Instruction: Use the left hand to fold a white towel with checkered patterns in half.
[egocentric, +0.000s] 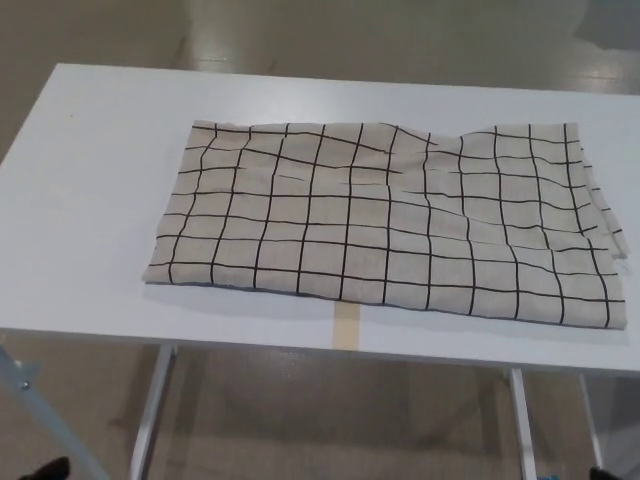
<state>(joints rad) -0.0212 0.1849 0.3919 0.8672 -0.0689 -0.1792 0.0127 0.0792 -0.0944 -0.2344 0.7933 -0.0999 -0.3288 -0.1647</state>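
- Pale concrete floor (330, 35) fills the background, glossy in patches, beyond the far edge of a white table (80, 200).
- Table spans nearly the full width of the view; its near edge runs across the lower part of the picture.
- Metal legs (150, 410) show under the near edge, one at left and one at right; a slanted grey bar crosses the bottom left corner.
- No brand, label or readable writing anywhere on towel, table or floor.
- Towel (390, 225) lies flat on the table, centre to right, long side running left to right.
- Cloth is off-white with a black grid of thin lines.
- Its right end reaches close to the table's right side; layered edges show there, slightly fanned, so more than one layer lies stacked.
- Left end sits well apart from the table's left edge, with bare white surface between.
- Shallow wrinkles cross the far middle and right part of the cloth; near edge lies fairly straight.
- Strip of tan tape (346, 325) sticks on the table just near the towel's near edge, about midway, reaching the table's near edge.
- Only dark tips of both robot hands show, at the bottom left and bottom right corners, so finger state cannot be told; both are clear of the towel.
- Nothing else rests on the table around the towel.
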